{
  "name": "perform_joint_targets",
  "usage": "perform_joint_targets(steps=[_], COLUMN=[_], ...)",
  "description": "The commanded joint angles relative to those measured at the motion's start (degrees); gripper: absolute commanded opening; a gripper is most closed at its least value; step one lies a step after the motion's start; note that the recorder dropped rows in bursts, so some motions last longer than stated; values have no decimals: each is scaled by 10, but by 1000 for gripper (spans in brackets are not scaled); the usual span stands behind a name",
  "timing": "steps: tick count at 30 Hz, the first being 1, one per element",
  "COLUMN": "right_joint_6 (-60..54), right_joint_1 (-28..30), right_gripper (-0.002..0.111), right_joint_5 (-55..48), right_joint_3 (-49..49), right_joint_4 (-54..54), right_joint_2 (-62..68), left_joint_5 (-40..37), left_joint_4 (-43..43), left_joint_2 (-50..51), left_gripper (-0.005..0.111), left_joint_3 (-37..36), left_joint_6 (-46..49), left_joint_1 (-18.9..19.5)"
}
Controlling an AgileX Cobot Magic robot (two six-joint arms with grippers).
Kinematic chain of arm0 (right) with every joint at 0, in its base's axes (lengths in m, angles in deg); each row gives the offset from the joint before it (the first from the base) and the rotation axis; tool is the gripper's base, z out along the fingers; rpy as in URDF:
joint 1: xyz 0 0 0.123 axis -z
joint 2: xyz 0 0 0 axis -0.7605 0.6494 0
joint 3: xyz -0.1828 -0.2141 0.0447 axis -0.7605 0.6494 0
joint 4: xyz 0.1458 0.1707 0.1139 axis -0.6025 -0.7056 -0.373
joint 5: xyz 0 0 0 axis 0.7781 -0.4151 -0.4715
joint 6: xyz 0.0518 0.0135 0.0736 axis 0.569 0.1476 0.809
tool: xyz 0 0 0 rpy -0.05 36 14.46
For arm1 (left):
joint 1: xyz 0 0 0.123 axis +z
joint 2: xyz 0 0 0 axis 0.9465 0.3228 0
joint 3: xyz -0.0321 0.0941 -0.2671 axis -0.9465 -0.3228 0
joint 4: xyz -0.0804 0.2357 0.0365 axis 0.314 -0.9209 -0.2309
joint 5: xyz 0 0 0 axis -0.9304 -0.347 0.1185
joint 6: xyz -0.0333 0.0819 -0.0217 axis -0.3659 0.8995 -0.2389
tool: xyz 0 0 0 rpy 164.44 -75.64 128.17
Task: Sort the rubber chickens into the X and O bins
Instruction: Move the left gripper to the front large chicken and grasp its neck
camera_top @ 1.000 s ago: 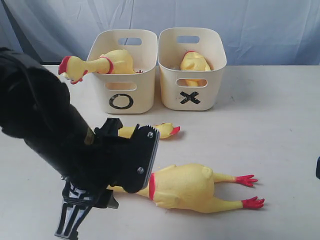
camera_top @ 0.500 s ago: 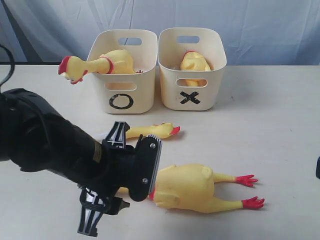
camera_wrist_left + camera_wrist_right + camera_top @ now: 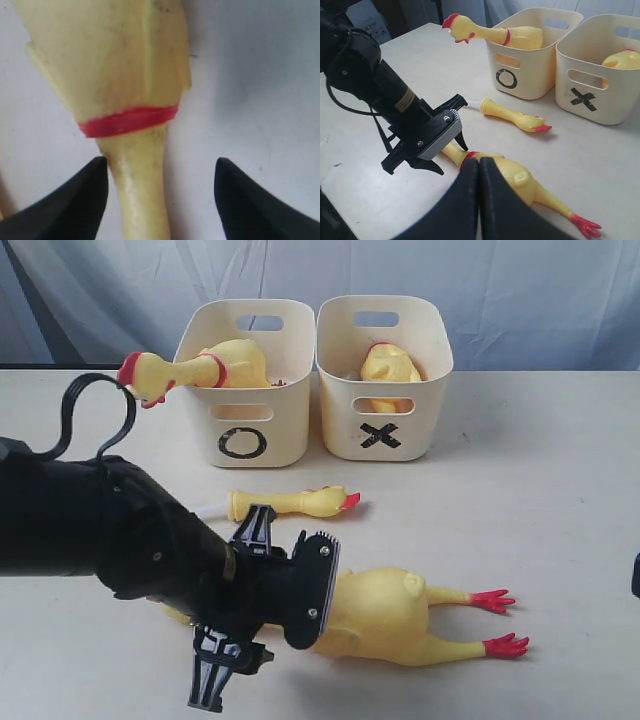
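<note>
On the worktop [image 3: 560, 470], before the two bins [image 3: 285, 435], your left arm [image 3: 120, 540] has dropped low over the big chicken [image 3: 385, 615]; the left claw [image 3: 161, 162] has spread wide astride its neck [image 3: 140, 190], ready to grab. Right claw [image 3: 479, 170] sits pinched.

Large yellow rubber chicken [image 3: 385, 612]: yellow body, red neck band, red feet; close under my wrist the yellow looks dull, with faint dark smudges.
Slim yellow rubber chicken [image 3: 290, 502]: yellow, red at the head, white stick at the other end.
Yellow rubber chicken in the O tub [image 3: 230, 362]: yellow, red comb, red neck band.
Yellow rubber chicken in the X tub [image 3: 388, 365]: yellow; a thin red edge on top, perhaps a neck band.
Cream plastic O tub [image 3: 280, 435]: plain cream, black O.
Cream plastic X tub [image 3: 418, 425]: plain cream, black X.
Pale tabletop [image 3: 540, 470]: plain off-white.
Cloth backdrop [image 3: 500, 290]: pale blue-grey.
My left claw [image 3: 160, 170]: black fingers.
My right claw [image 3: 479, 167]: black fingers.
</note>
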State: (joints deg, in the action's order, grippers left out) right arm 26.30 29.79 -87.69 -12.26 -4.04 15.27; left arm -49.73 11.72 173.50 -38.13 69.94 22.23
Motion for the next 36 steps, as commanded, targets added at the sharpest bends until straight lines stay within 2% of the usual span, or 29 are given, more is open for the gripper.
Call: perform_joint_targets(steps=[1, 13, 24, 26, 31, 36], right_joint_6=[-1, -1, -1, -1, -1, -1], right_joint_1=[3, 3, 3, 3, 3, 3], right_gripper=[-1, -1, -1, -1, -1, -1], right_joint_5=[3, 3, 3, 3, 3, 3], right_joint_3=[4, 4, 4, 4, 4, 4], right_joint_4=[-1, -1, -1, -1, -1, -1], right_joint_2=[-3, -3, -3, -3, -3, -3], left_joint_5=[29, 33, 37, 41, 44, 43], left_joint_4=[7, -4, 0, 9, 10, 12], left_joint_2=[15, 36, 36, 36, 36, 36], left_gripper=[59, 59, 59, 54, 33, 30], left_joint_3=[-1, -1, -1, -1, -1, -1], left_joint_6=[-1, -1, -1, -1, -1, -1], left_joint_1=[16, 22, 54, 54, 54, 54])
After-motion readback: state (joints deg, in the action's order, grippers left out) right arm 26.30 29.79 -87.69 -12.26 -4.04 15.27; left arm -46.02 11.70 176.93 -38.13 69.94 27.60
